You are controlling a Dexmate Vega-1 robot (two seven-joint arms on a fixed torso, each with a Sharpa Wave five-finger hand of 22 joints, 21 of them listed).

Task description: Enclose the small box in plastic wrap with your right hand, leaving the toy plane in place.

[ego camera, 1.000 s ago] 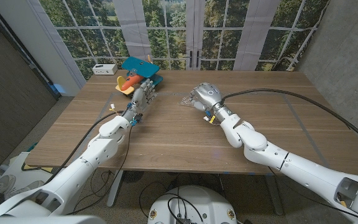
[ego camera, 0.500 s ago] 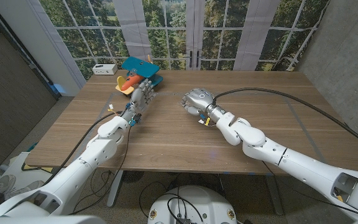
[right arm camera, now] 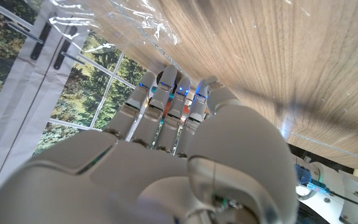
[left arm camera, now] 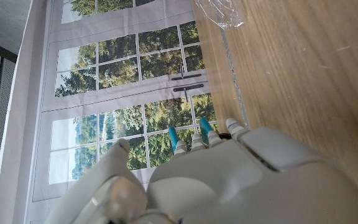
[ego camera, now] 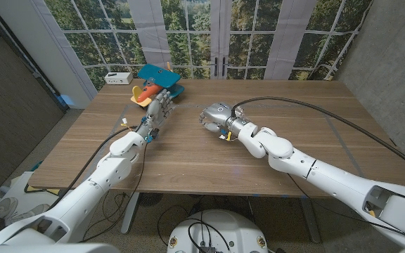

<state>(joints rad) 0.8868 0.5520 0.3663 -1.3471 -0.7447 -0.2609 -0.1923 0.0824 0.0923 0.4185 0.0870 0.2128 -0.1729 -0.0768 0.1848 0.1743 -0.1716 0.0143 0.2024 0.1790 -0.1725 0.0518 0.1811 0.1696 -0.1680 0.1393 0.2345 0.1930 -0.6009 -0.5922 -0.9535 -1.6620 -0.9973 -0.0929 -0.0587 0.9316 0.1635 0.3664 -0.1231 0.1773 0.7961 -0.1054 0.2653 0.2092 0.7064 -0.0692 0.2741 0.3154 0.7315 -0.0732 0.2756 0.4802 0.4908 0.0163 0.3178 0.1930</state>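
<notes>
The crumpled clear plastic wrap lies on the wooden table, beside my right hand, on its far side. That hand's fingers reach out side by side past the wrap; they do not pinch it. The wrap also shows on the wood in the left wrist view. The teal and orange toy plane sits at the table's far left. My left hand stands just in front of it, fingers stretched toward it and holding nothing. A small white box sits at the far left corner.
Bare wood spreads over the near half and the right side of the table. A black cable runs along my right arm over the table. Windows stand behind the table's far edge.
My right hand has slid to the left across the table, toward my left hand, with the wrap now beside it. The left hand and the toy plane have not moved.
</notes>
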